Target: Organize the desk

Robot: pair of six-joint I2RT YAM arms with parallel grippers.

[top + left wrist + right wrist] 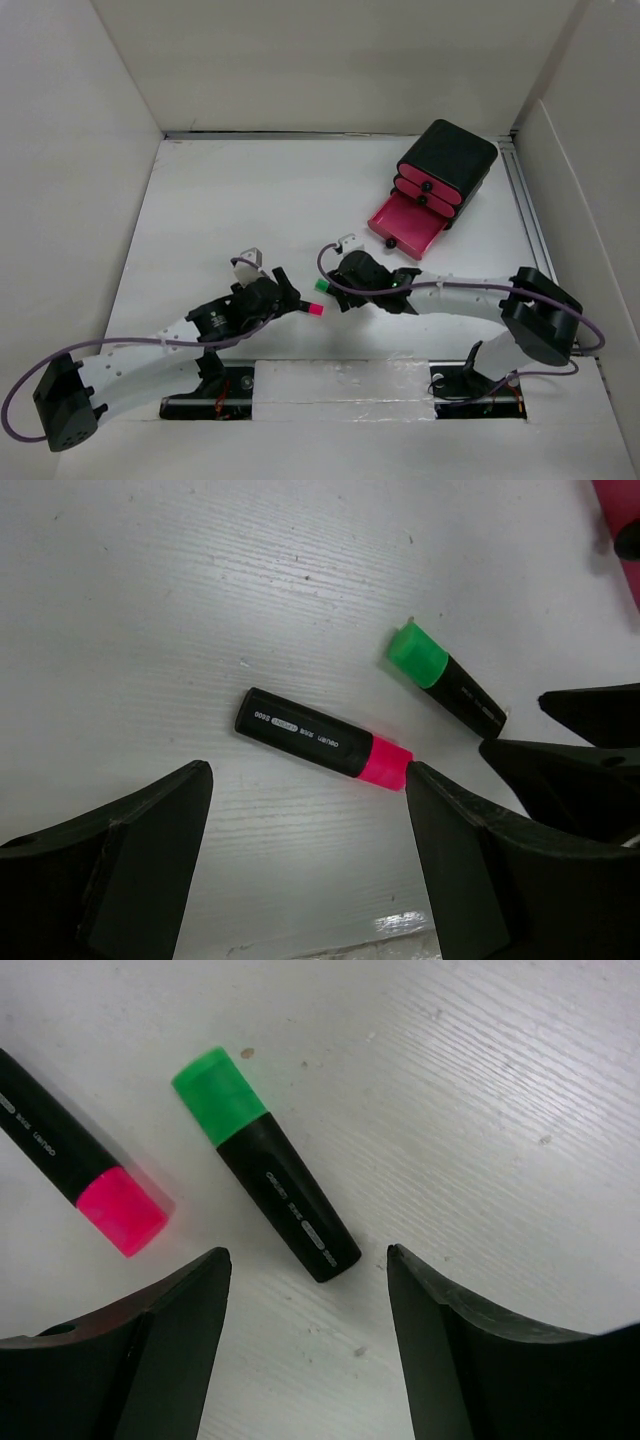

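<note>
Nothing to lift in the desk itself: rigid, fixed, matte white, faintly grained, probably grippy enough to keep small items from sliding. Fills the whole floor between white walls, with a metal rail along the right edge. To be tidied, not held; better to take hold of what lies loose on it.

Near the middle of it, toward the near edge, two markers lying flat, apart and roughly parallel. One a pink highlighter, black barrel and pink cap; the other a green highlighter, same black barrel, green cap. Likely light, stiff, smooth plastic, so a little slippery; best pinched across the barrel near mid-length, not on the cap.

Over the first, the left gripper spread wide and holding nothing, straddling the pink highlighter. One fingertip right at the pink cap, touching or not hard to say. Beside it, the right gripper likewise wide apart and empty, with the black end of the green highlighter between its fingers.

Farther back on the right, by the rail, a small black drawer box with pink drawers, its bottom drawer pulled out: a likely home for both markers. Judged barely begun, with both lying out on the desk.
</note>
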